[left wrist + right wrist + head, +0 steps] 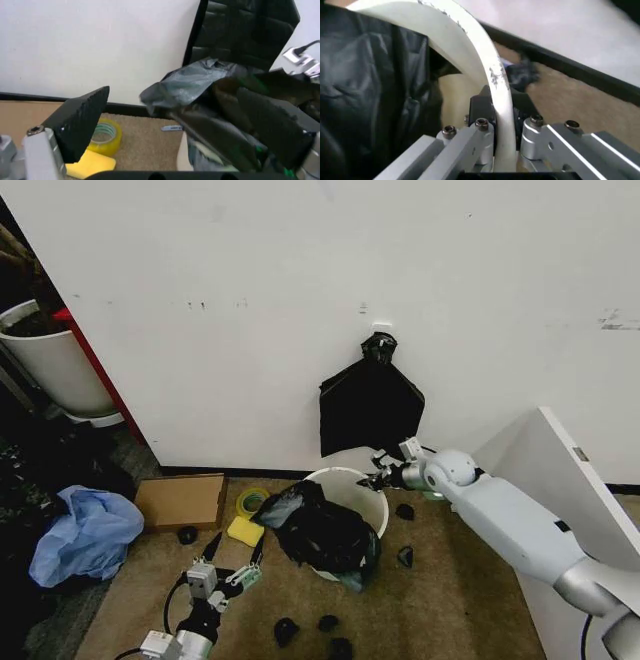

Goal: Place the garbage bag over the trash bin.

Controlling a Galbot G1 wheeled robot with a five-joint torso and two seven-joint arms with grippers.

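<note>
Bin [367, 492]: set upright on the carpet near the white wall, just below a black bundle [368, 406] hung there.
Bag [322, 532]: draped over the bin's near-left rim and crumpled down its outer wall; the far part of the opening is left uncovered.
Right hand [377, 474]: placed at the bin's far rim; in the right wrist view the white rim [490, 75] is seen clamped between its fingers.
Left hand [232, 558]: held high over the carpet, left of the bag, jaws spread wide and nothing gripped.
Tape [250, 501]: beside a yellow sponge [245, 531], left of the bin.
</note>
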